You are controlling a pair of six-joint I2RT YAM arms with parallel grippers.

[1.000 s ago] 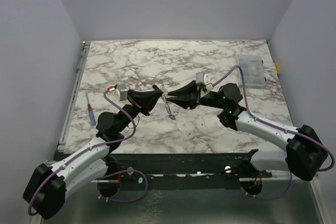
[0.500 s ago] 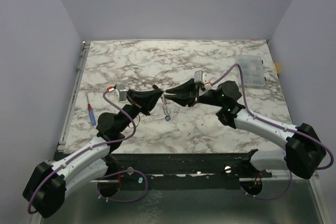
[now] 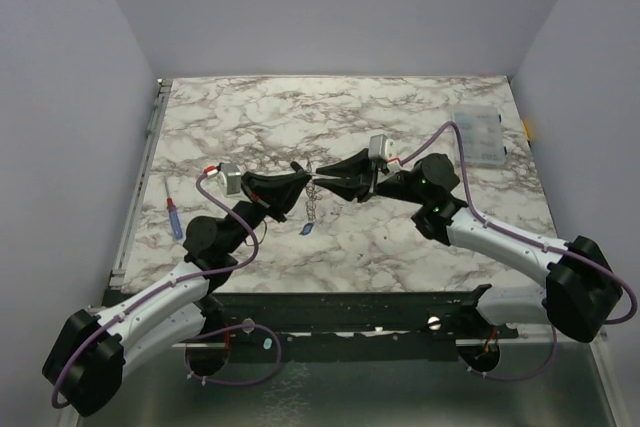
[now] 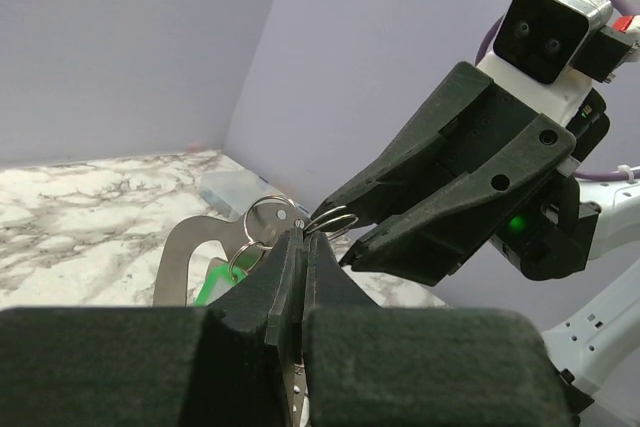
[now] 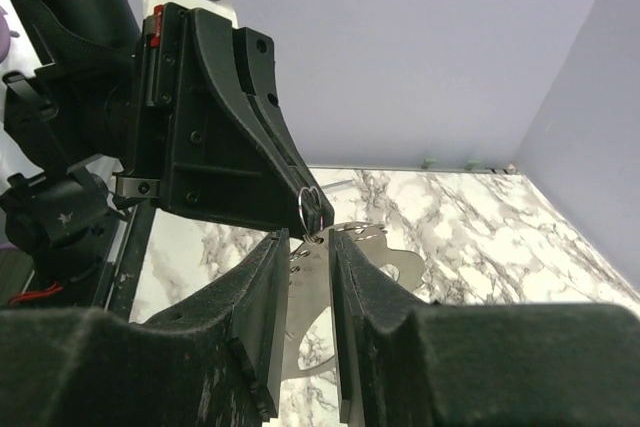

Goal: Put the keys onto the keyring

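My left gripper (image 3: 303, 180) and right gripper (image 3: 326, 183) meet tip to tip above the middle of the marble table. The left gripper (image 4: 303, 235) is shut on the thin silvery keyring (image 4: 330, 219). A short chain (image 3: 313, 205) hangs from it with the blue key (image 3: 307, 230) at its end. The green key (image 4: 213, 285) and a flat silvery metal plate (image 4: 178, 252) hang by a smaller ring just behind the left jaws. The right gripper (image 5: 305, 239) is slightly open, with that plate (image 5: 312, 297) beyond its jaws and the keyring (image 5: 312, 203) just above its tips.
A clear plastic compartment box (image 3: 480, 134) stands at the back right of the table. A blue-and-red pen-like tool (image 3: 175, 217) lies near the left edge. Purple walls close in the table on three sides.
My right gripper has barely moved, still at the left gripper's tips. The hanging chain and blue key have swung left and slightly lower. The left gripper has stayed put.
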